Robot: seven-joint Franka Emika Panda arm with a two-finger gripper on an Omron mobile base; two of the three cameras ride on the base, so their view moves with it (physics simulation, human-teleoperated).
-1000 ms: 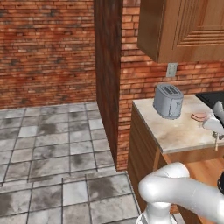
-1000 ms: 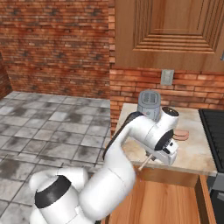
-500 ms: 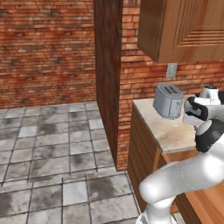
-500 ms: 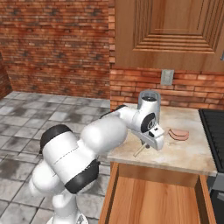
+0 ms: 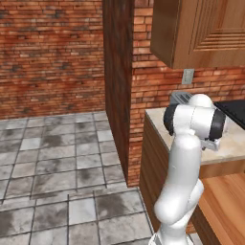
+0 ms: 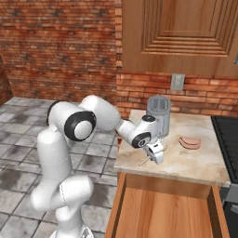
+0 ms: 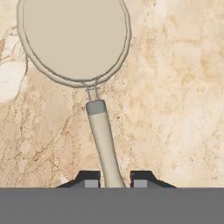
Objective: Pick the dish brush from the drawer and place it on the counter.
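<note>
The gripper (image 7: 113, 183) is holding the brush (image 7: 78, 57) by its handle, which is passing up between the two fingertips (image 7: 91, 180). The fingertips are sitting close on either side of it, nearly closed, and appear to be pinching it. Ahead of the fingers the round brush head is lying flat over the counter (image 7: 175, 87), though whether it is touching the stone cannot be told.

In the right base view the gripper (image 6: 155, 153) is hanging low over the counter (image 6: 195, 162), with the toaster (image 6: 158, 111) just behind it and the open drawer (image 6: 162, 214) below the counter edge.

The step in hand is judged to be the set-down. It would go best by lowering straight until the head is resting flat, then spreading the fingers evenly and lifting clear along the handle's line, so the handle is not being dragged sideways.
</note>
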